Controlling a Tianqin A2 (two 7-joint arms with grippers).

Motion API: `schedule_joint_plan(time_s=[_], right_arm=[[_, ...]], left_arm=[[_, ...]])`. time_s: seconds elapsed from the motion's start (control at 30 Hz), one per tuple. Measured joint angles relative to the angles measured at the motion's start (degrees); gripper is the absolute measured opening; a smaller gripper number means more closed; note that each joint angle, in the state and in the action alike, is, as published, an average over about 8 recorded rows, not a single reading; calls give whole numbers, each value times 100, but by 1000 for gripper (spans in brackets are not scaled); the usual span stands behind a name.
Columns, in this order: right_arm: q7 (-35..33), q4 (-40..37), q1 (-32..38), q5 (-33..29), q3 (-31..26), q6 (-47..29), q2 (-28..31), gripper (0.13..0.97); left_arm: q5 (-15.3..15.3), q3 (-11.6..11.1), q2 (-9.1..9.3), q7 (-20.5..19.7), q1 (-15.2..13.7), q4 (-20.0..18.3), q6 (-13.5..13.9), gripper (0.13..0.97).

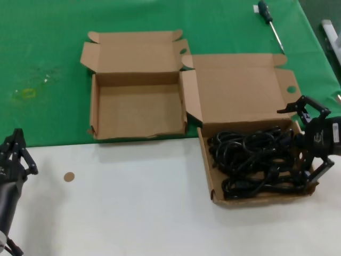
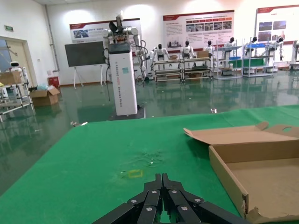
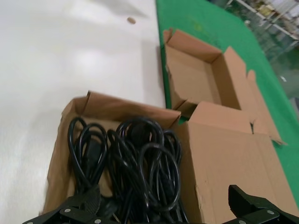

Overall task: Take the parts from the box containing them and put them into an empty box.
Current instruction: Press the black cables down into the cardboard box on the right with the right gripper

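Observation:
The parts, black coiled cables [image 1: 253,160] [image 3: 135,158], fill the tray of the brown box containing them [image 1: 209,176] [image 3: 117,109] at the right, its tall lid lying open behind it. My right gripper [image 1: 300,145] [image 3: 166,201] is open at that box's right end, one finger over the lid edge, the other at the tray's front corner, with the cables between them. The empty box [image 1: 106,114] [image 2: 229,175] [image 3: 191,79] sits open to the left on the green cloth. My left gripper [image 1: 16,152] [image 2: 162,179] is shut, parked at the near left.
A screwdriver [image 1: 269,21] lies on the green cloth [image 1: 48,48] at the far right. A small brown disc [image 1: 68,177] lies on the white tabletop [image 1: 133,202] near my left arm. A faint yellow mark [image 1: 26,93] shows on the cloth at left.

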Motion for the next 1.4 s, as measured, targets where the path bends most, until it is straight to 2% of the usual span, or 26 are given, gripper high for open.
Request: schedule_joint_plan(time_s=[0.27, 0.63, 0.93, 1.2, 1.23, 1.4], right_arm=[[-367, -681, 735, -370, -402, -395, -295, 962], [-863, -1370, 1231, -633, -622, -397, -695, 937], [-1097, -1671, 1394, -735, -711, -416, -836, 836], [-1151, -1685, 1407, -776, -757, -447, -873, 663], [-1153, -1680, 1405, -778, -759, -447, -875, 663], [-1141, -1643, 1377, -785, -760, -436, -876, 523]], left_arm=[[1, 0, 0, 0, 0, 0, 0, 153], [0, 0, 0, 0, 0, 0, 0, 152], [0, 0, 0, -3, 0, 0, 0, 152], [1, 0, 0, -3, 0, 0, 0, 152], [1, 0, 0, -3, 0, 0, 0, 152], [2, 0, 0, -3, 0, 0, 0, 152]])
